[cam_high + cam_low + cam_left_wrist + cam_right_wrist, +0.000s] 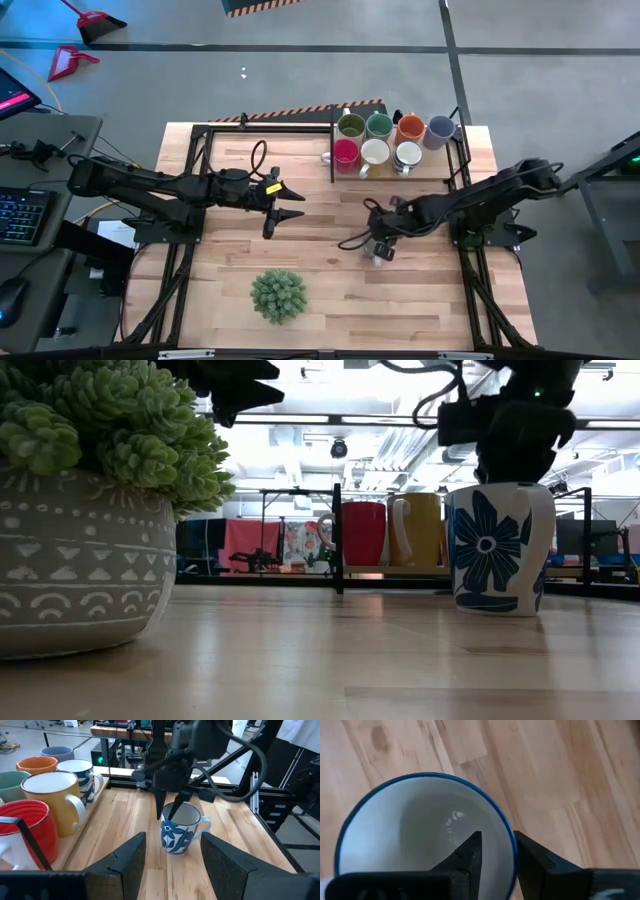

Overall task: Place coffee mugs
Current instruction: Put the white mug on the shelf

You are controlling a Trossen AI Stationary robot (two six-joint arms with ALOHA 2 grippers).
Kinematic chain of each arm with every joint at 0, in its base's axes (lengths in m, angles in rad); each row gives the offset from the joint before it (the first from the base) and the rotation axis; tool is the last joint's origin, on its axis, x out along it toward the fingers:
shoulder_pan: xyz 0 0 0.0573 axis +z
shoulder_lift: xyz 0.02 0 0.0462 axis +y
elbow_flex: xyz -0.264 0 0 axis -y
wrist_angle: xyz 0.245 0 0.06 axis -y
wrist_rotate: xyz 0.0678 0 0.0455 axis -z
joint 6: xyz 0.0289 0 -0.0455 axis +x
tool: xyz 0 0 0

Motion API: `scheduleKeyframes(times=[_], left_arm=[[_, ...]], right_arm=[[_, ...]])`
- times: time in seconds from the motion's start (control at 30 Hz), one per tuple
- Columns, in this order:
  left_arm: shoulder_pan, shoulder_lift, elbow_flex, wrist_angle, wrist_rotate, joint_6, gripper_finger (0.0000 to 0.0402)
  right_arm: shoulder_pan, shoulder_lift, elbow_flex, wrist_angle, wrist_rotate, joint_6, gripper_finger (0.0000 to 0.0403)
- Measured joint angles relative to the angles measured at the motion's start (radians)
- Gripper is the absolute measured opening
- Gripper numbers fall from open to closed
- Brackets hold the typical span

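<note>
A white mug with blue flowers (497, 548) stands upright on the table right of centre, its base on the wood. My right gripper (497, 850) comes down onto it from above and is still part open around its rim. Several more mugs stand on a low wooden tray (432, 172) at the far right: olive green (350, 126), teal (378, 125), orange (410, 127), blue-grey (440, 130), red (346, 152) and two white-lined ones (374, 153). My left gripper (285, 205) hangs open above the table's left middle, holding nothing. My right gripper has the flowered mug's blue rim (512, 840) between its two fingers, one finger inside the cup (470, 855) and one outside (535, 862). The fingers come steeply from above, pointing down. The mug (179, 832) stands upright with its base on the table.
A spiky green plant in a patterned grey pot (277, 295) stands near the front edge, left of centre. A black metal frame (270, 127) runs along the far edge beside the tray. Bare wood lies between the plant and the flowered mug.
</note>
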Motion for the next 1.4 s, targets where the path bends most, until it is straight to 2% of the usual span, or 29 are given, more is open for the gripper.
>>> scheduleKeyframes(times=[0.4, 0.5, 0.63, 0.9, 1.03, 1.27, 1.4], left_arm=[[0.0, 0.0, 0.0, -0.002, 0.0, 0.009, 0.0179], [0.001, 0.0, 0.0, -0.004, 0.0, 0.01, 0.0179], [0.001, 0.0, 0.0, -0.011, 0.0, 0.01, 0.0179], [0.001, 0.0, 0.0, -0.011, 0.0, 0.01, 0.0179], [0.001, 0.0, 0.0, -0.011, 0.0, 0.047, 0.0179], [0.001, 0.0, 0.0, -0.033, 0.0, 0.053, 0.0179], [0.001, 0.0, 0.0, -0.051, 0.0, 0.053, 0.0179]], right_arm=[[-0.001, 0.037, 0.0, 0.043, -0.006, 0.028, 0.0082], [-0.001, 0.037, 0.0, 0.037, -0.009, 0.054, 0.0062], [-0.001, 0.036, 0.001, 0.004, -0.007, 0.107, 0.0011], [-0.007, 0.027, 0.004, -0.051, 0.028, 0.223, 0.0004], [-0.009, 0.014, 0.048, -0.162, 0.076, 0.234, 0.0002], [-0.016, 0.005, 0.232, -0.488, 0.097, 0.241, 0.0001], [-0.015, -0.047, 0.299, -0.624, 0.119, 0.333, 0.0001]])
